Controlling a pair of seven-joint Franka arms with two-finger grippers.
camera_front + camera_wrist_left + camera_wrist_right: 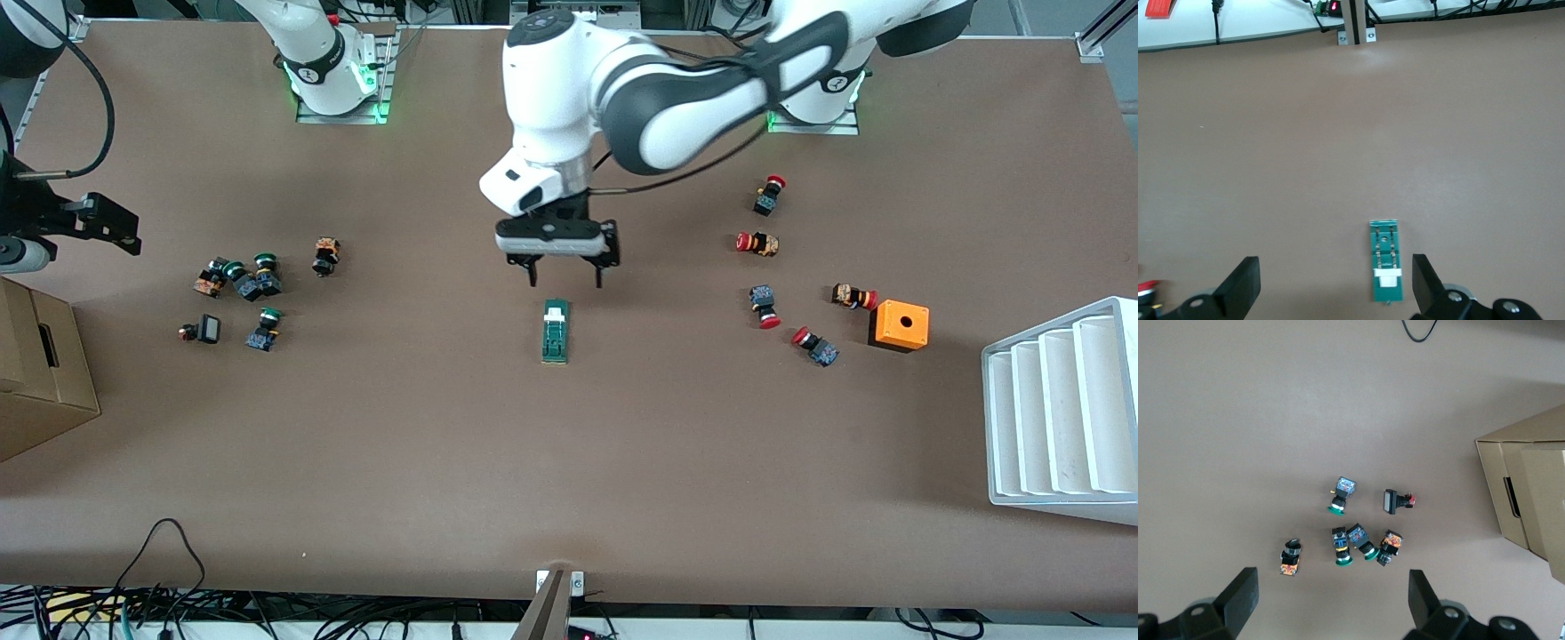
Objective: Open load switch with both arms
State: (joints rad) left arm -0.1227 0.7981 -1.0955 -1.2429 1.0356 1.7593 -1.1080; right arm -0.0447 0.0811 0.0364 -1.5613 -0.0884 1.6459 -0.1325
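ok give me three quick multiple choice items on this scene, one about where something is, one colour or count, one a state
1. Where is the left gripper?
A. over the cardboard box
B. in the air close to the load switch, by its white-tab end
C. over the white rack

2. What colour is the box with a hole near the red-capped buttons?
A. orange
B. blue
C. yellow

3. How does the load switch lie?
A. clamped in the left gripper
B. flat on the table, untouched
C. standing on end in the rack

Answers:
1 B, the front view shows its fingertips just short of the switch's white-tab end, and the left wrist view shows the switch by one fingertip.
2 A, its top and sides are plainly orange.
3 B, both views show it lying flat, with the open fingers clear of it.
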